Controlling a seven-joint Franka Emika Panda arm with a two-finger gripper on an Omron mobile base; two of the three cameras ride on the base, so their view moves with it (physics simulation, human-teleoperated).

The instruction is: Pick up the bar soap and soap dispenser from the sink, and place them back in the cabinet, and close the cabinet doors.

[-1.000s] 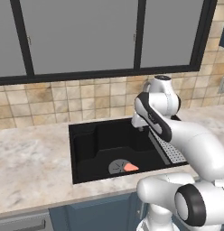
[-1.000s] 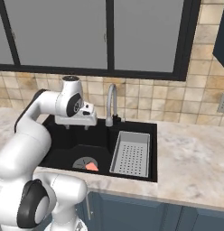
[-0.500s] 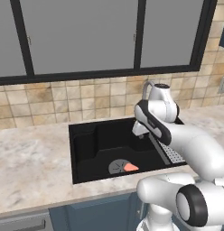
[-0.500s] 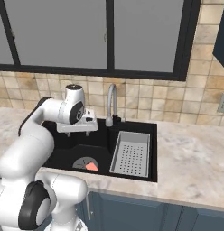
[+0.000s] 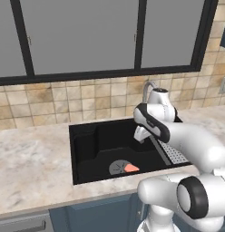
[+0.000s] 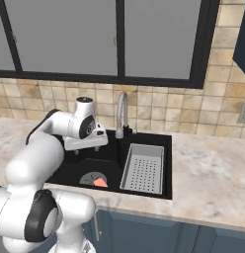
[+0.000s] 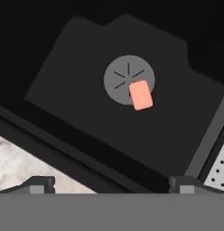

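Two-finger gripper [image 7: 112, 182] hangs w/ jaws spread wide, empty, above deep black sink [image 7: 77, 117]; salmon-pink bar soap [image 7: 141, 95] overlaps round grey drain disc [image 7: 122, 76].

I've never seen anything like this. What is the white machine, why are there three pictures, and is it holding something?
It is a white robot arm on a driving base, in a computer-drawn kitchen. Two pictures come from cameras on the base, behind the arm to its left and right. The third comes from a camera on the hand, looking down past the gripper.

The arm reaches over a black sink set in a marble counter. On the sink floor lies an orange-pink bar soap, partly on the round grey drain. Beside it sits a grey perforated tray, with a silver faucet behind.

The gripper is open and holds nothing.
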